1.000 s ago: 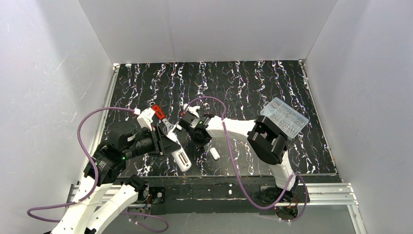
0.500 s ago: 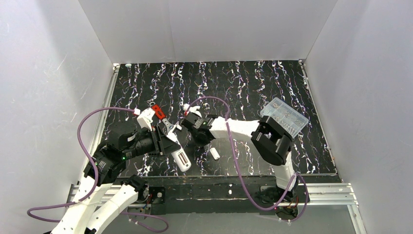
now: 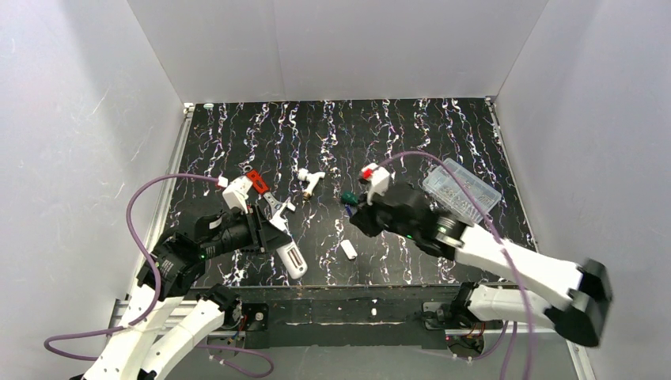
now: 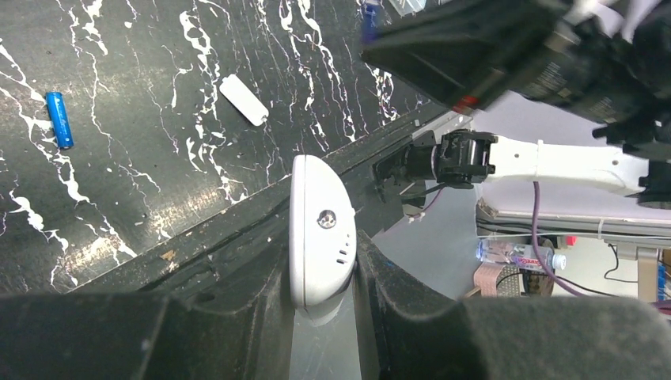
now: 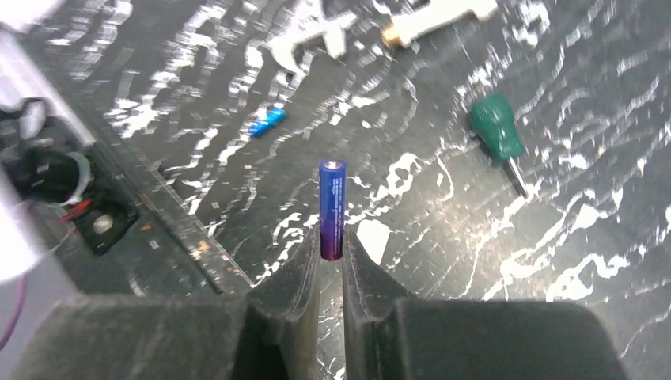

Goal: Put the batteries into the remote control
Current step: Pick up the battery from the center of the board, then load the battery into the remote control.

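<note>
My left gripper is shut on the remote control, a slim white bar, and holds it over the table's near edge. In the left wrist view the remote stands between the fingers. My right gripper is right of it, apart. It is shut on one blue-purple battery, which stands upright out of the fingertips. The other battery lies loose on the table in the right wrist view and in the left wrist view.
A small white flat piece lies between the grippers. A green-handled screwdriver and a white T-shaped pipe fitting lie behind them. A clear plastic box stands at the right. White walls surround the black marbled table.
My right arm has swung right, away from the left gripper, with the battery in its jaws. The pipe fitting and screwdriver now show. The left arm and remote have not moved.
</note>
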`<state>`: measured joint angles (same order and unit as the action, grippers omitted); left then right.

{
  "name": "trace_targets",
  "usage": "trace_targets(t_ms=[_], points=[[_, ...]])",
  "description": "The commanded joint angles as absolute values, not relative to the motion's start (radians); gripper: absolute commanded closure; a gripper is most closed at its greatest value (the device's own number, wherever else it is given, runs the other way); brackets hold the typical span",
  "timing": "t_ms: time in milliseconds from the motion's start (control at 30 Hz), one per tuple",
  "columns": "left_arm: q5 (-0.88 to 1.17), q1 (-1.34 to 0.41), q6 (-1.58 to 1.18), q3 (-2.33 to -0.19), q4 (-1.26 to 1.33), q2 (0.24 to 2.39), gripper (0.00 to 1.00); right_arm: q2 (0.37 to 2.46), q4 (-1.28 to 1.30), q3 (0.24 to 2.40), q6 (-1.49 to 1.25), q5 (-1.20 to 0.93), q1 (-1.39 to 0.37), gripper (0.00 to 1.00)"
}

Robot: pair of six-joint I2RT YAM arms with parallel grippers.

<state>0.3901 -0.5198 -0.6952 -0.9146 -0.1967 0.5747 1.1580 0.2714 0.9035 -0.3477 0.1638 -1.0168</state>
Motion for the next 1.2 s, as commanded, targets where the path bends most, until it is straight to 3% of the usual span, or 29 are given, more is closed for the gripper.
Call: trace_targets(t_ms=[0,133,300,567,767,1033,1167], points=[[0.394,-0.514,-0.683,-0.919,-0.182,0.589,1.0,0.881,-0.075,0.688,-0.078,-0.047,-1.023,0.99],[0.403,-0.514,-0.694,-0.908,-0.138,0.599,1.0,0.655,-0.259,0.521,0.132,-0.149,-1.023,0.99],[0.428,-0.514,-0.712,-0.878,-0.05,0.607,1.0,0.543,-0.198,0.507,0.338,-0.337,-1.024,0.99],[0.457,-0.514,-0.736,-0.817,0.094,0.589,1.0,0.527,-0.166,0.52,0.466,-0.497,-1.023,0.99],[0.469,-0.514,-0.72,-0.765,0.197,0.561,1.0,0.54,-0.133,0.541,0.491,-0.507,-1.023,0.99],[0.512,-0.514,-0.719,-0.605,0.569,0.491,1.0,0.555,-0.053,0.586,0.508,-0.505,-1.024,0.99],[0.563,-0.514,-0.701,-0.609,0.602,0.49,1.0,0.557,-0.057,0.593,0.468,-0.482,-1.025,0.99]])
